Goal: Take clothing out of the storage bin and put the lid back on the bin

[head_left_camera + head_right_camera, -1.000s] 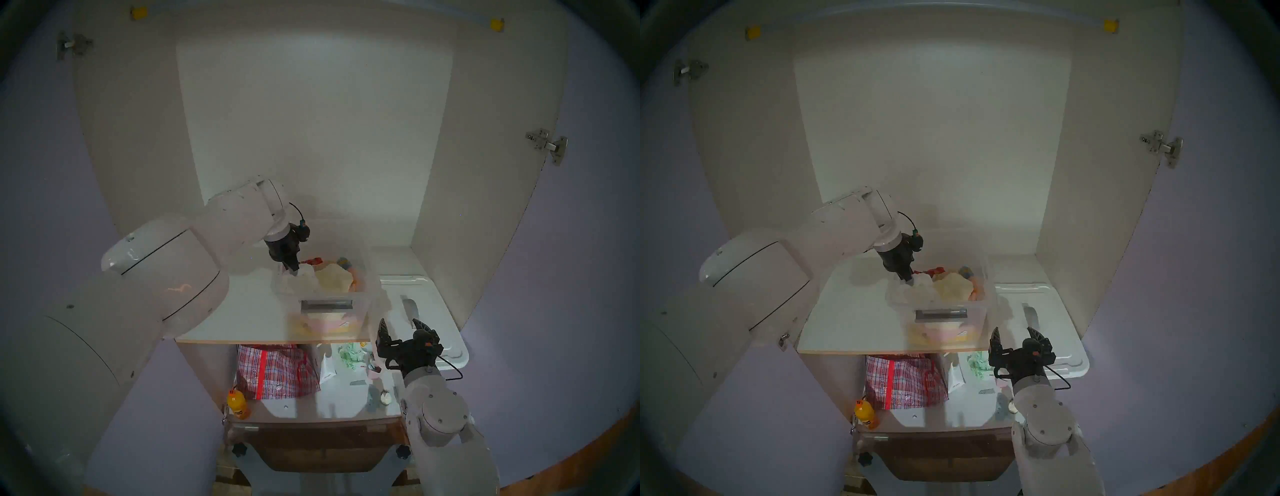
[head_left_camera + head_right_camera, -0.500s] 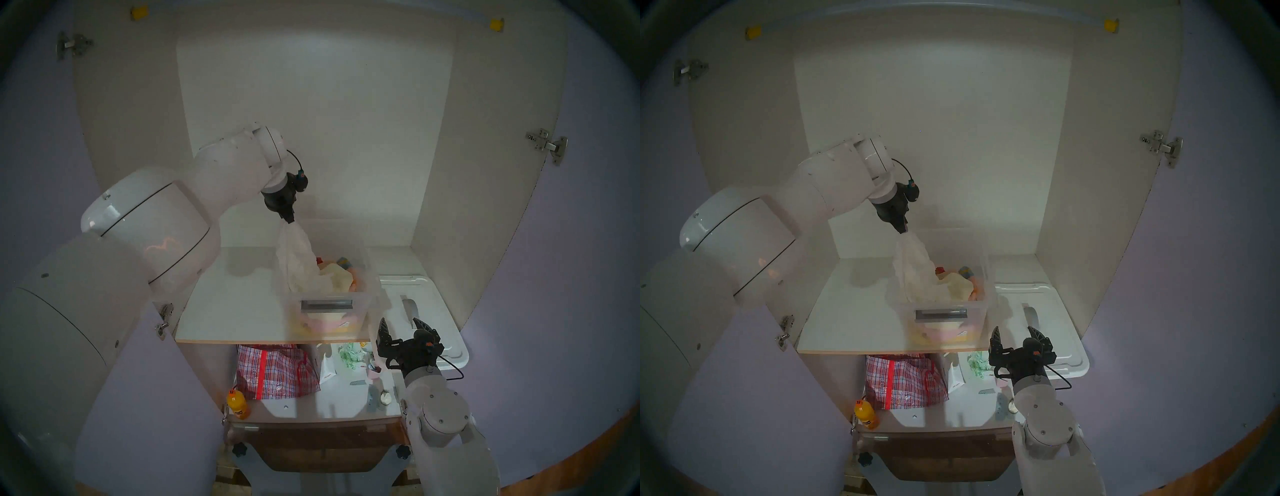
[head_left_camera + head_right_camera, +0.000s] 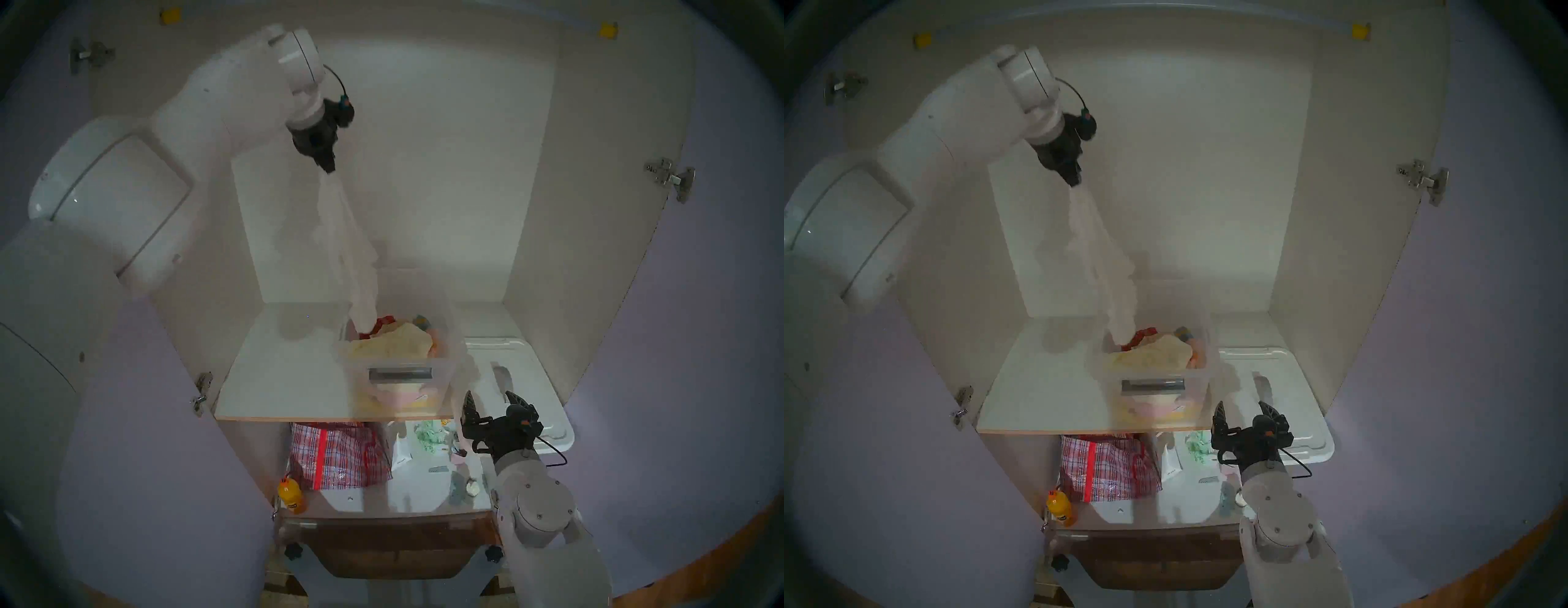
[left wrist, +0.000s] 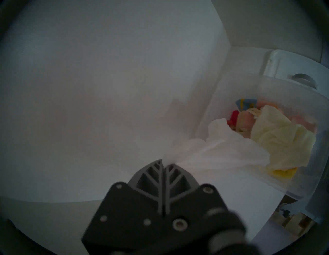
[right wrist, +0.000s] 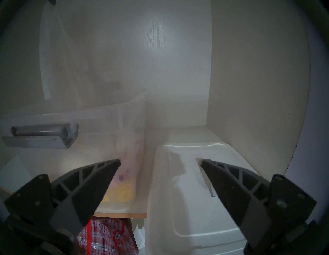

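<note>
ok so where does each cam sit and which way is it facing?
Head pair: high, looking down into the cupboard; both arms show.
Left wrist: raised, looking down its shut left tool at the white garment trailing from the storage bin.
Right wrist: low, level; open right tool facing lid.
Shared: bin, lid.

The white garment hangs stretched in a long strip, its low end in the bin. The clear bin stands open on the shelf, full of cloths. The white lid lies flat just beside it.
</note>
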